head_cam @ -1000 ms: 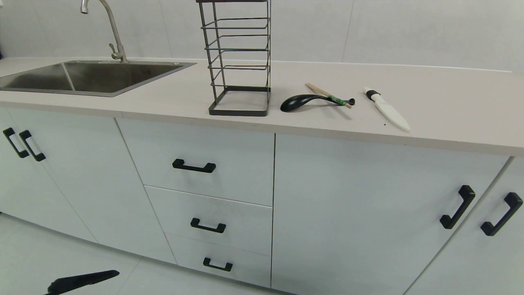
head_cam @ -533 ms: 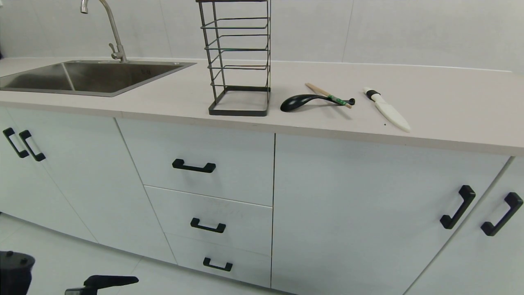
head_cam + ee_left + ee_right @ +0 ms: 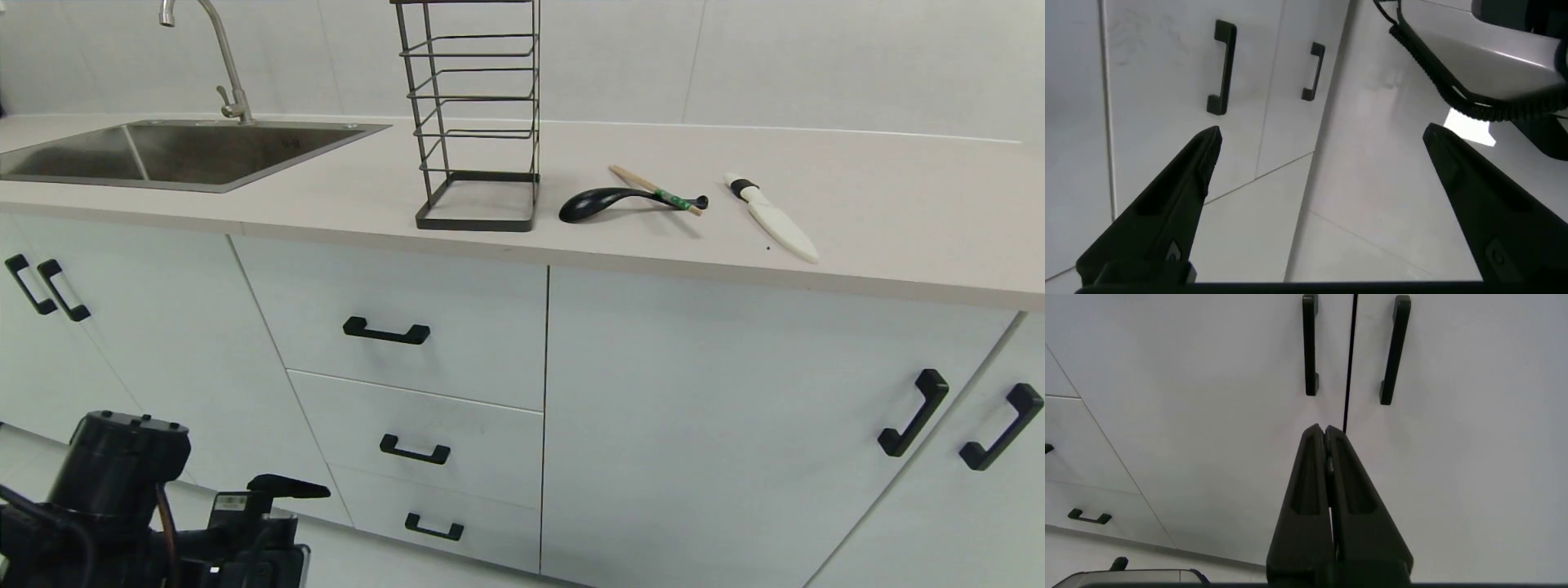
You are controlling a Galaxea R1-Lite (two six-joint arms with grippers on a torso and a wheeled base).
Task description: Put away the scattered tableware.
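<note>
Counter (image 3: pixel 343 196) with scattered tableware, described left to right. Low at the left, before the cabinets, the left gripper (image 3: pixel 1320 135) hangs with its black wedge-shaped fingers spread wide, grasping nothing. On the pale matte counter sit a steel sink (image 3: pixel 188 151) and a tall, open black wire rack (image 3: pixel 478 122). Just right of the rack lies a glossy black spoon (image 3: pixel 620 202), bowl toward the rack, curved handle running rightward. Wooden chopsticks (image 3: pixel 653 189) cross its handle end, slanting back-left to front-right. Near them, apart, lies a white knife (image 3: pixel 775 219) with a black band, slanting the same way. The right gripper (image 3: pixel 1325 433), fingers pressed together and empty, faces two black door handles (image 3: pixel 1309 343). The tableware lies above both grippers; the right arm is probably nearer.
</note>
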